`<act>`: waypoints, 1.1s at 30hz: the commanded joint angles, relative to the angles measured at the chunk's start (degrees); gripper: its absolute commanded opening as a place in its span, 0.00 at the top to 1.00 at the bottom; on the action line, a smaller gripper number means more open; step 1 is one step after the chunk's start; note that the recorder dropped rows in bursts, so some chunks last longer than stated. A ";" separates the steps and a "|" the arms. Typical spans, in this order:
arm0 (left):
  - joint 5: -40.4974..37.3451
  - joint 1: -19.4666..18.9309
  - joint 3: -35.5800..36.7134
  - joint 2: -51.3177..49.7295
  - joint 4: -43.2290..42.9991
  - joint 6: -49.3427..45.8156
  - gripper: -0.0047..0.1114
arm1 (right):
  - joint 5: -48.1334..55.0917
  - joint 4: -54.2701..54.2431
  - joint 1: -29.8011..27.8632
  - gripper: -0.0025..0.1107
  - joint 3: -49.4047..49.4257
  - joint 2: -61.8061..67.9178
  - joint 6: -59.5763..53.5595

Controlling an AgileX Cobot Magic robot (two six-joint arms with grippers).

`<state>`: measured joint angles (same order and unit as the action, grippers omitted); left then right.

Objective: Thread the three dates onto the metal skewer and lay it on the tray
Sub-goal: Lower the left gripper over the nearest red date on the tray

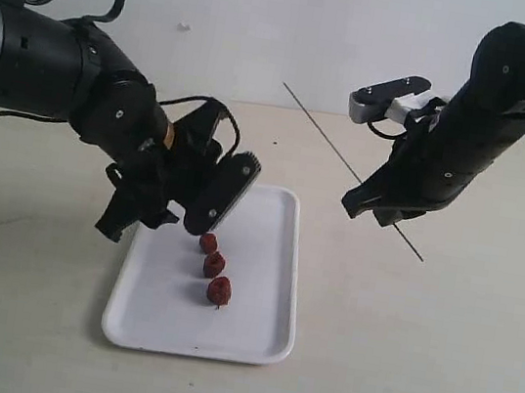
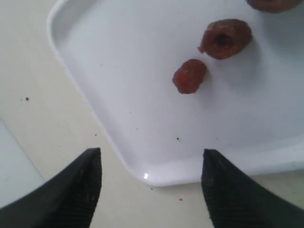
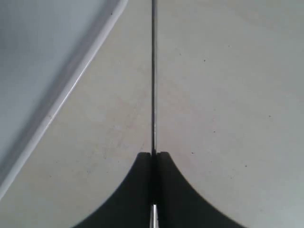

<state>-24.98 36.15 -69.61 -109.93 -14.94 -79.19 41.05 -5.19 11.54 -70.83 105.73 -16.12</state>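
Note:
Three dates (image 1: 213, 266) lie in a row on the white tray (image 1: 252, 333), loose, none on the rod. In the left wrist view two dates (image 2: 190, 76) show whole and a third is cut off at the edge. My left gripper (image 1: 167, 207) hovers open over the tray's far left corner (image 2: 156, 173), a little short of the dates. My right gripper (image 1: 379, 209), to the right of the tray, is shut on the metal skewer (image 1: 317, 126), which slants up and back from it. In the right wrist view the skewer (image 3: 153, 71) runs straight out from the closed fingers (image 3: 164, 164).
The tray's rim (image 3: 61, 95) runs beside the skewer. The beige tabletop (image 1: 436, 361) surrounds the tray, with a white wall behind. A short length of the skewer sticks out below my right gripper toward the table.

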 commanded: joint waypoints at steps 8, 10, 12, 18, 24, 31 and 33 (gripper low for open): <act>-1.86 0.34 -1.42 -2.94 18.36 -19.79 0.44 | -0.55 -0.33 -0.34 0.98 -0.46 0.24 -1.80; -6.46 0.34 -5.96 -4.91 20.67 -19.79 0.44 | -0.53 -0.45 -0.34 0.98 -0.46 0.24 -1.80; -9.47 0.24 -9.07 -6.35 20.89 -19.89 0.44 | -0.53 -0.45 -0.34 0.98 -0.46 0.24 -1.80; -16.64 -1.65 -14.90 -9.39 21.60 -20.95 0.44 | -0.53 -0.45 -0.34 0.98 -0.46 0.24 -1.91; -20.08 -3.93 -15.82 -9.74 22.03 -24.70 0.49 | -0.68 -0.33 -0.34 0.98 -0.46 0.24 -3.20; -18.88 -4.23 -15.82 -10.69 29.58 -33.89 0.49 | -0.68 -0.48 -0.34 0.98 -0.46 0.24 -3.30; -17.89 -4.23 -15.82 -11.42 30.12 -36.29 0.47 | -0.68 -0.48 -0.34 0.98 -0.46 0.24 -3.30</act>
<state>-44.04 31.95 -85.10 -120.43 12.45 -111.76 40.96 -5.42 11.54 -70.83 105.97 -18.87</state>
